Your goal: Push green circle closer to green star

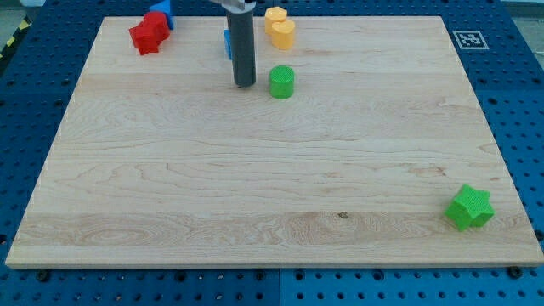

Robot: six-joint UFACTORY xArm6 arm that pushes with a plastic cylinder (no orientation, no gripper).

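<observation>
Pushing the green circle, a short green plastic cylinder (281, 82), toward the green star-shaped plastic block (469, 207) is the step in hand, and it is judged to be barely begun. The circle is seen near the top edge of the pale wooden tabletop (255, 195), about midway across, while the star lies near the bottom right corner, well apart from it. My tip (245, 84), the lower end of the dark rod, is placed just beside the circle on its left, whether touching or not cannot be told.

For the push to be done well, the tip would best be brought slightly above and to the left of the circle, so that the line of force runs through its middle toward the bottom right corner. A round block is likely to slip off a narrow rod, so small corrections would probably be needed along the diagonal. The star sits close to the right edge, so the push should be ended short of it.

No jaws are carried by this arm, so no opening or closing can be reported.

Counted: two green blocks, the circle and the star; two red blocks (149, 32) by the top left corner; two blue blocks, one (163, 10) behind the red and one (227, 41) partly hidden by the rod; two yellow blocks together.
</observation>
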